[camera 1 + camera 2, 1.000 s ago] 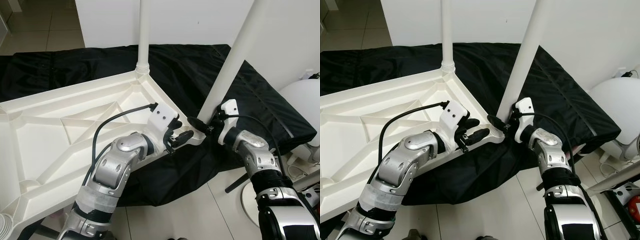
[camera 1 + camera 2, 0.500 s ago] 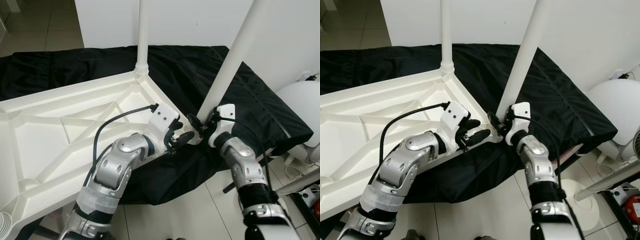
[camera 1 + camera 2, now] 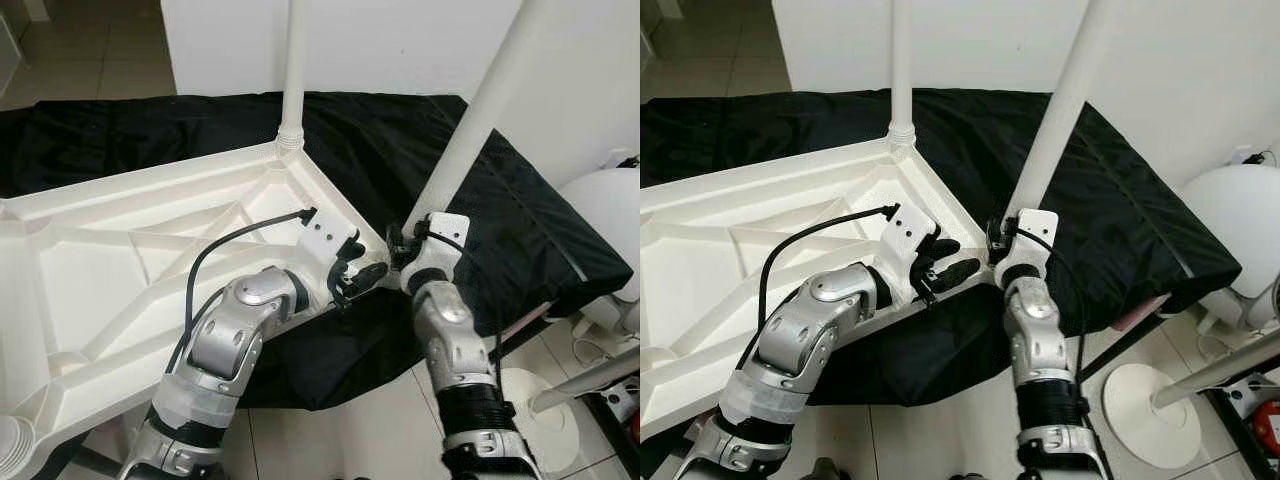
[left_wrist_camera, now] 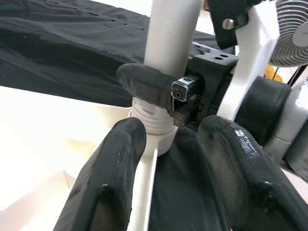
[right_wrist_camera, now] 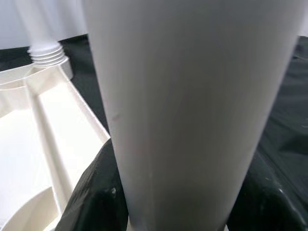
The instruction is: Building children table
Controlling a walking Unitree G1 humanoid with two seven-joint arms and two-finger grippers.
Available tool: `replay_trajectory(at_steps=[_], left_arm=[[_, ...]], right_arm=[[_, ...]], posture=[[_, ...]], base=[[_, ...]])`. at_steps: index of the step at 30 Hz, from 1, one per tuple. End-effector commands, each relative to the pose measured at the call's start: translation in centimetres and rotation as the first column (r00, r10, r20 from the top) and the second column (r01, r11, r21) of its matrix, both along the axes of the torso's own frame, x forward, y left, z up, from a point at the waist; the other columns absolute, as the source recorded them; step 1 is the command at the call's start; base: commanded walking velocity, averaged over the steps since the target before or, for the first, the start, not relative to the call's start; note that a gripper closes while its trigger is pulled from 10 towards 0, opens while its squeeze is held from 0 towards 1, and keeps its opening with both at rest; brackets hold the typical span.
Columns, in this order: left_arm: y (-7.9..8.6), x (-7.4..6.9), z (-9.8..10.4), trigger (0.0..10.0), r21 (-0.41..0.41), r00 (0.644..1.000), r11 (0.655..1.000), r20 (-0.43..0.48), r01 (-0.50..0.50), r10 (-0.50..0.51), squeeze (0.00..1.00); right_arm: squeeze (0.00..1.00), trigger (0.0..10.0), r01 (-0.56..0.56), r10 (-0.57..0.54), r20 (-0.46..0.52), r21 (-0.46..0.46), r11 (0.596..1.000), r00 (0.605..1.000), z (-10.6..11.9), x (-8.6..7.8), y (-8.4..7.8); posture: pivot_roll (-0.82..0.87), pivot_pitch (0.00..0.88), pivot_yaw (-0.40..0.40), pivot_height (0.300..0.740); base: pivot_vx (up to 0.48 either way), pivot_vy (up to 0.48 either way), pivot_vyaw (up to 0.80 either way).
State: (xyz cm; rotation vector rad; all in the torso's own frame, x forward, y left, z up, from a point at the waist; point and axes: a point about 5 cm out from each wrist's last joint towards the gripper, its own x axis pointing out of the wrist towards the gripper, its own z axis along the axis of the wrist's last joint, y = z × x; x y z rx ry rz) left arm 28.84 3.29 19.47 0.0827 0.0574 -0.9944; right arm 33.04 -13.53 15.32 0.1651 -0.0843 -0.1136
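Note:
The white table top (image 3: 150, 260) lies upside down on a black cloth (image 3: 520, 230). One white leg (image 3: 291, 80) stands upright in the far corner socket. A second leg (image 3: 470, 130) leans in the near corner socket (image 4: 149, 122). My right gripper (image 3: 398, 248) is shut on this leg just above its threaded base, with a finger (image 5: 94, 192) on either side of the tube. My left gripper (image 3: 358, 268) is open beside that corner. Its fingers (image 4: 110, 178) straddle the table's thin rim without closing on it.
The cloth-covered surface ends just in front of the near corner, with tiled floor (image 3: 330, 430) below. A round white stand base (image 3: 530, 400) and a white rounded object (image 3: 605, 200) sit at the right. A white wall (image 3: 400, 40) is behind.
My right forearm has swung from the right to directly beneath the gripper, turning around the near leg while staying shut on it. The left gripper has stayed at the corner.

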Motion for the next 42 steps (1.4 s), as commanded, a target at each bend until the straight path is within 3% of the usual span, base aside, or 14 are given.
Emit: replay_trajectory(at_steps=[1, 17, 18, 25, 28, 30, 34, 35, 36, 37, 41, 42], left_arm=[[-0.1, 0.3, -0.1, 10.0, -0.002, 0.998, 0.998, 0.000, -0.069, 0.069, 0.00], [0.1, 0.5, -0.1, 10.0, 0.005, 0.997, 0.997, 0.005, -0.072, 0.072, 0.00], [0.1, 0.5, -0.1, 10.0, 0.005, 0.997, 0.997, 0.005, -0.072, 0.072, 0.00], [0.1, 0.4, 0.0, 10.0, 0.004, 0.998, 0.998, 0.007, -0.068, 0.068, 0.00], [0.1, 0.4, 0.1, 10.0, 0.005, 0.998, 0.998, 0.008, -0.065, 0.065, 0.00], [0.1, 0.4, 0.1, 10.0, 0.009, 0.998, 0.998, 0.010, -0.062, 0.061, 0.00], [0.1, 0.4, 0.1, 10.0, 0.011, 0.998, 0.998, 0.010, -0.060, 0.060, 0.00], [0.1, 0.4, 0.1, 10.0, 0.013, 0.998, 0.998, 0.010, -0.059, 0.059, 0.00], [0.1, 0.4, 0.1, 10.0, 0.015, 0.998, 0.998, 0.011, -0.056, 0.056, 0.00], [0.1, 0.4, 0.0, 10.0, 0.017, 0.998, 0.998, 0.012, -0.054, 0.054, 0.00], [0.0, 0.5, 0.0, 10.0, 0.017, 0.999, 0.999, 0.013, -0.051, 0.051, 0.00], [-0.1, 0.6, 0.1, 10.0, 0.018, 0.999, 0.999, 0.016, -0.045, 0.045, 0.00]], right_arm=[[0.00, 10.0, 0.053, -0.052, -0.026, 0.039, 0.998, 0.998, -0.7, -0.6, -0.8], [0.00, 10.0, 0.056, -0.056, 0.007, 0.001, 0.998, 0.998, 0.1, -1.2, -1.3], [1.00, 10.0, 0.043, -0.043, 0.018, 0.009, 0.999, 0.999, 0.1, -1.2, -1.3], [1.00, 10.0, 0.036, -0.035, 0.028, -0.019, 0.999, 0.999, 0.3, -1.3, -1.9], [1.00, 10.0, -0.001, 0.002, 0.037, -0.041, 0.999, 0.999, 0.4, -1.4, -2.7], [1.00, 10.0, -0.085, 0.087, 0.029, -0.064, 0.994, 0.996, 0.2, -1.2, -3.4], [0.98, 10.0, -0.147, 0.149, 0.025, -0.072, 0.987, 0.989, 0.2, -1.1, -3.7], [0.46, 10.0, -0.205, 0.207, 0.021, -0.096, 0.974, 0.978, 0.2, -0.9, -3.9], [0.15, 10.0, -0.246, 0.250, 0.018, -0.114, 0.962, 0.968, 0.3, -0.7, -4.1], [0.00, 10.0, -0.281, 0.285, 0.014, -0.124, 0.952, 0.958, 0.4, -0.5, -4.2], [0.00, 10.0, -0.333, 0.340, 0.016, -0.156, 0.930, 0.940, 0.6, -0.3, -4.2], [0.00, 10.0, -0.441, 0.452, 0.000, -0.215, 0.871, 0.892, 0.9, 0.2, -4.1]], posture=[[0.04, 0.066, -0.092, 0.740], [0.04, 0.057, -0.087, 0.740], [0.04, 0.056, -0.087, 0.740], [0.04, 0.054, -0.086, 0.740], [0.04, 0.054, -0.081, 0.740], [0.04, 0.054, -0.077, 0.740], [0.04, 0.055, -0.074, 0.740], [0.03, 0.057, -0.071, 0.740], [0.03, 0.057, -0.071, 0.740], [0.03, 0.057, -0.071, 0.740], [0.02, 0.058, -0.063, 0.740], [0.01, 0.061, -0.054, 0.740]], base=[[0.000, 0.000, 0.00], [0.000, 0.000, 0.00], [0.000, 0.000, 0.00], [0.000, 0.000, 0.00], [0.000, 0.000, 0.00], [0.000, 0.000, 0.00], [0.000, 0.000, 0.00], [0.000, 0.000, 0.00], [0.000, 0.000, 0.00], [0.000, 0.000, 0.00], [0.000, 0.000, 0.00], [0.000, 0.000, 0.00]])
